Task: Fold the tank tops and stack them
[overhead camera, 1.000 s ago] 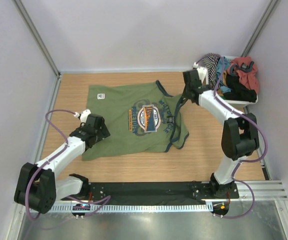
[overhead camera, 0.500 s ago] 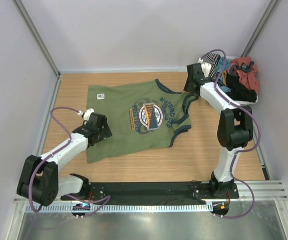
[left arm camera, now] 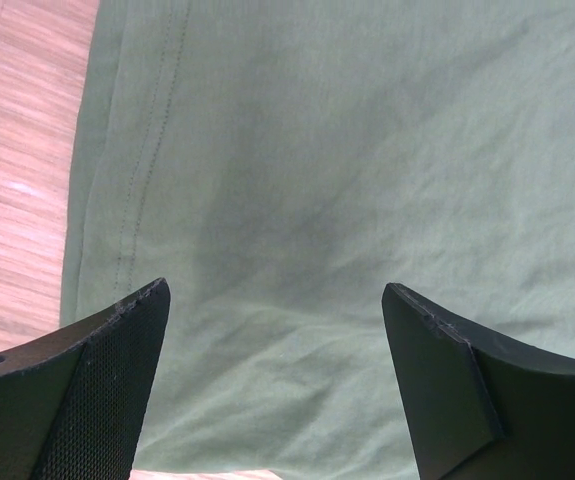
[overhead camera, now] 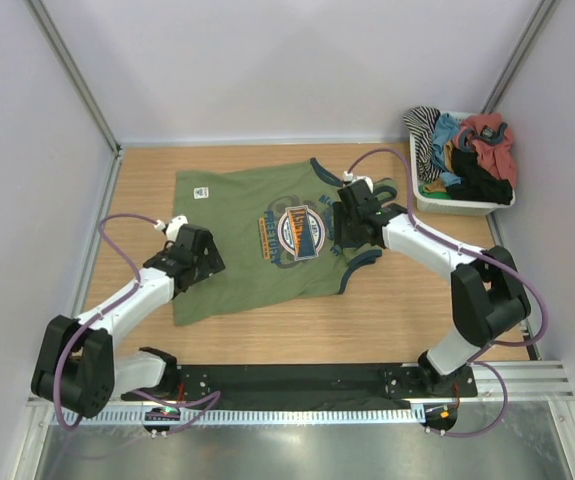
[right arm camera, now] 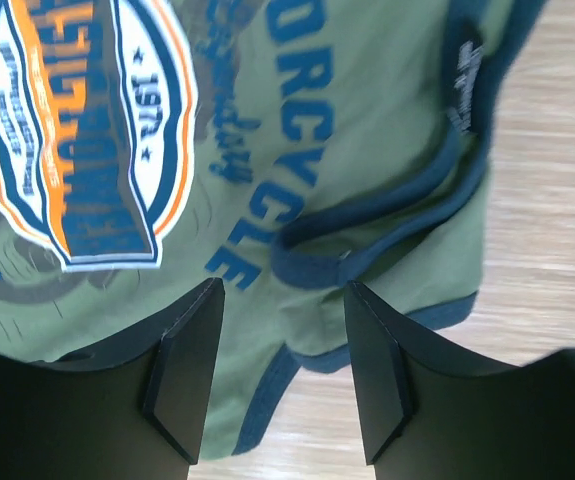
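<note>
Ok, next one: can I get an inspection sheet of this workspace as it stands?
Surface: wooden table.
Job's things: olive tank top spread out, unfolded; black garment in the white basket.
Clutter: striped, teal and red garments heaped in the basket.
Grippers: left gripper open over the hem end; right gripper open over the trim.
Cables: purple cables loop along both arms.
Surroundings: pale walls; metal rails and a dark bar at the front edge.

We see our right end effector (right arm camera: pixel 284 300) at 6 o'clock, its dark fingers parted over the olive green tank top (right arm camera: pixel 367 120), whose orange-and-blue badge (right arm camera: pixel 77 130) sits at 10 o'clock, dark blue trim (right arm camera: pixel 387 225) loops toward 3 o'clock, and bare wooden table (right arm camera: pixel 557 200) lies beyond.
</note>
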Tool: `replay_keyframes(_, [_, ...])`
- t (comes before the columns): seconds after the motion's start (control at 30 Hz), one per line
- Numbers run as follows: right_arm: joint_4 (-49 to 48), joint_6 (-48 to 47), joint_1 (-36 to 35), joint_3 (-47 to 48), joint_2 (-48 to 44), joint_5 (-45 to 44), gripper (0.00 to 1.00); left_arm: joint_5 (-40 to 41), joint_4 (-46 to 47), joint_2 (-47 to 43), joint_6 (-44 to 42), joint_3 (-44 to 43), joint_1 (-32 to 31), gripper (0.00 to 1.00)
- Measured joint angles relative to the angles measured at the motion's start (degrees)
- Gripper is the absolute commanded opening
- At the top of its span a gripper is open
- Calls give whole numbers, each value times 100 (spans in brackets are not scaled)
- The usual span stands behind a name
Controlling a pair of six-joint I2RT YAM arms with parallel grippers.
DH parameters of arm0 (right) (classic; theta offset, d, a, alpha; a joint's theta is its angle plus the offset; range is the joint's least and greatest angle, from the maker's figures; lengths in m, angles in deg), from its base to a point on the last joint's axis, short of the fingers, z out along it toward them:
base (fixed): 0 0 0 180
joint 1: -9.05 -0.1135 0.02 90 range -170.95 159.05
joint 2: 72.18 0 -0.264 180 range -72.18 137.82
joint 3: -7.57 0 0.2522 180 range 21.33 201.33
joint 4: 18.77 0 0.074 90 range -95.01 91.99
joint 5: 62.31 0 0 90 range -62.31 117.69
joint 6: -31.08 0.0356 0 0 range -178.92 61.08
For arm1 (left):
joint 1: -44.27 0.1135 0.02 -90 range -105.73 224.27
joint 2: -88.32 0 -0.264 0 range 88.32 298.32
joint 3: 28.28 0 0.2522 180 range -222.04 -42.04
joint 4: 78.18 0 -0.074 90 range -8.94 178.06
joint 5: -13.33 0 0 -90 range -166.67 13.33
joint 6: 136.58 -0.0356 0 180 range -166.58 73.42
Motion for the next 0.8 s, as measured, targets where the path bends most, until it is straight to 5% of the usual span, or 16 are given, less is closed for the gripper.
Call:
replay_keyframes(0.3, [151,-380,-466,-81,326,-186,57,-44,149,-208,-2,2,0,88])
replay_keyframes(0.53, [431,-490,-739,-7,713,-592,44,-61,153,-205,-2,2,0,87])
replay_keyframes(0.73, [586,-485,-767,2,835,-898,1,-59,153,-164,-2,2,0,87])
replay_keyframes(0.8, [586,-442,-765,2,824,-1029,1,-59,153,-164,-2,2,0,87])
